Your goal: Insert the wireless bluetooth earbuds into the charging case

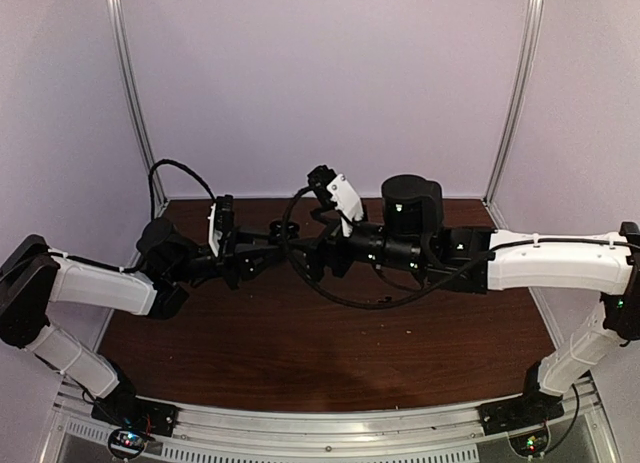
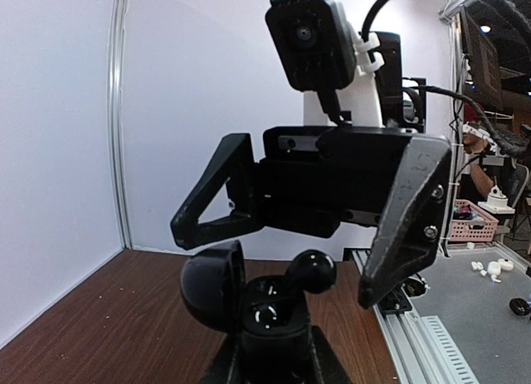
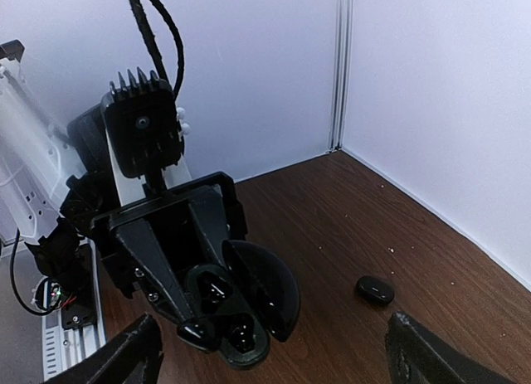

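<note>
My left gripper point(image 2: 272, 363) is shut on the charging case point(image 2: 270, 322), a black oval body held upright with its lid point(image 2: 211, 284) swung open. One glossy black earbud point(image 2: 311, 272) rests at the case's mouth, tilted and sticking out past the rim; the right wrist view shows the earbud point(image 3: 191, 334) at the near edge of the case point(image 3: 241, 318). My right gripper point(image 3: 272, 326) faces the case with its jaws wide open and nothing between them. A second earbud point(image 3: 375, 289) lies alone on the table.
The brown wooden table point(image 1: 300, 353) carries pale crumbs near its right wall point(image 3: 448, 110). Both arms meet over its far middle, a looped black cable point(image 1: 340, 293) hanging below them. An aluminium rail point(image 2: 415, 334) runs along the table edge.
</note>
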Available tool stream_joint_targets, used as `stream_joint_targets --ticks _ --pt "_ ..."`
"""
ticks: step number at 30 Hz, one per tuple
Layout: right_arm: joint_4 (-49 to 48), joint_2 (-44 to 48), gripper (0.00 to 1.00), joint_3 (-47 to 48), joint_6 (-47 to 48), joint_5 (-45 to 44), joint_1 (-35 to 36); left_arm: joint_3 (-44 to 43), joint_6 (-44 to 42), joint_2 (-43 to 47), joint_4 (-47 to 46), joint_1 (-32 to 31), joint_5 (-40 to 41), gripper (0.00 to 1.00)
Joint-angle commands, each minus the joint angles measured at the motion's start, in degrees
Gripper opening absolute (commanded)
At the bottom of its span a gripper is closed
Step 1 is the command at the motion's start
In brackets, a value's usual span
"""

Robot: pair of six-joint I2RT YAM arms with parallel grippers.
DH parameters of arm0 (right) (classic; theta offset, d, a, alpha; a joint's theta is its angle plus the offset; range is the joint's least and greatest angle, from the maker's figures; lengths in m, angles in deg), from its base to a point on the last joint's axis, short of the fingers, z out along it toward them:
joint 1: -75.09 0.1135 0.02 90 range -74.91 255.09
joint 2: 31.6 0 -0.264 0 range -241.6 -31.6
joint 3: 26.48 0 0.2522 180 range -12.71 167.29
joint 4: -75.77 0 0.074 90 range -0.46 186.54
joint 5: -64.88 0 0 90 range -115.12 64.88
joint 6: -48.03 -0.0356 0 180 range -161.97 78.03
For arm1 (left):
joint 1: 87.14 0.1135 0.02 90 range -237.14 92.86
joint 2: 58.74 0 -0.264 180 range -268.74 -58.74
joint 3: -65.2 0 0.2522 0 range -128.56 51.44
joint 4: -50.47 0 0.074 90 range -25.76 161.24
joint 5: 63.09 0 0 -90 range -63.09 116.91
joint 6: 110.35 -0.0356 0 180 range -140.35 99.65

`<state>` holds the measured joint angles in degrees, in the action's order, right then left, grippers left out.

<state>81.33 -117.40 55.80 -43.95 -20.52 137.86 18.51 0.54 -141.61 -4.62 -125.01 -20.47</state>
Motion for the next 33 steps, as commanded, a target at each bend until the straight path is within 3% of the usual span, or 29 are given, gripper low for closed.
stream_joint_targets --ticks 1,33 --pt "0.3 0.3 0.95 1.4 -1.1 -0.5 -1.0 -0.5 -0.8 1.3 -2.3 -0.2 0.0 0.0" --pt "2.2 2.2 0.94 -1.1 -0.1 1.7 -4.0 -0.4 0.3 0.7 -4.8 -0.2 -1.1 0.0"
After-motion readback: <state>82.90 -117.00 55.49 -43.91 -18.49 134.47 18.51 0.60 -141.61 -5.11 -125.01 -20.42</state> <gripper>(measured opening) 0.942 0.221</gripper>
